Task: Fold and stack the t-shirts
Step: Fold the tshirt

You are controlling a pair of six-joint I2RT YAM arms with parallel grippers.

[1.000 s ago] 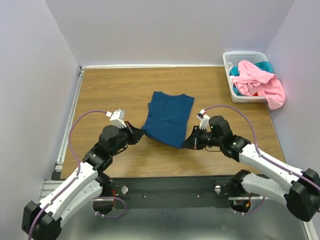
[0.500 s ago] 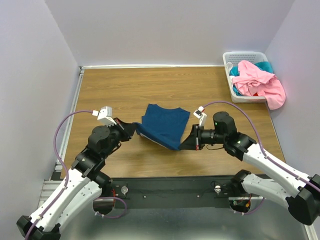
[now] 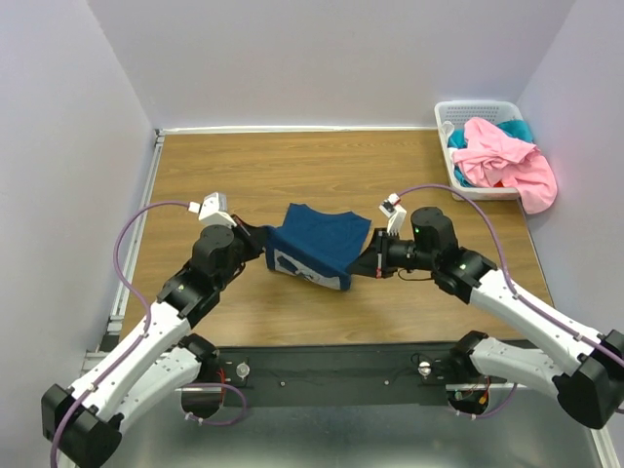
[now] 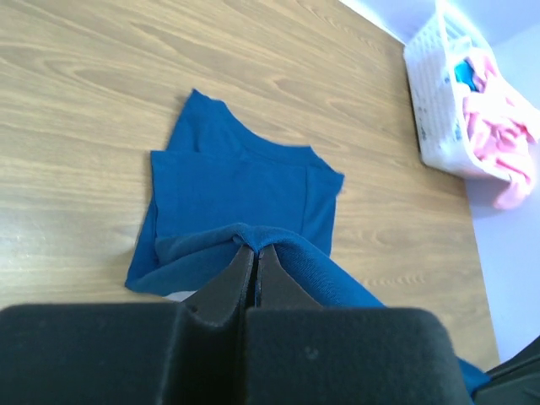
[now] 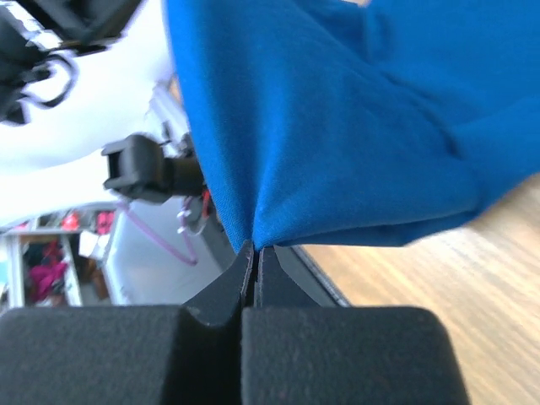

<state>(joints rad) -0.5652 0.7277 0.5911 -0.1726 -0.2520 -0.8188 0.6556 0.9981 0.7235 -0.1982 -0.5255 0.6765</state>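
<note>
A dark navy-teal t-shirt lies partly folded mid-table, its near edge lifted so a bit of white print shows underneath. My left gripper is shut on its near left corner; in the left wrist view the gripper pinches a fold of the shirt. My right gripper is shut on the near right corner; in the right wrist view the gripper holds the cloth, which hangs above it. A pink t-shirt lies over a brighter teal one at the back right.
A white slatted basket stands at the back right corner and holds the pink and teal shirts; the pink one spills over its right rim. It also shows in the left wrist view. A metal rail runs along the table's left edge.
Both grippers have lifted the shirt's near edge and carried it toward the far side, folding it over. The shirt now looks shorter and its white print shows at the raised edge.
</note>
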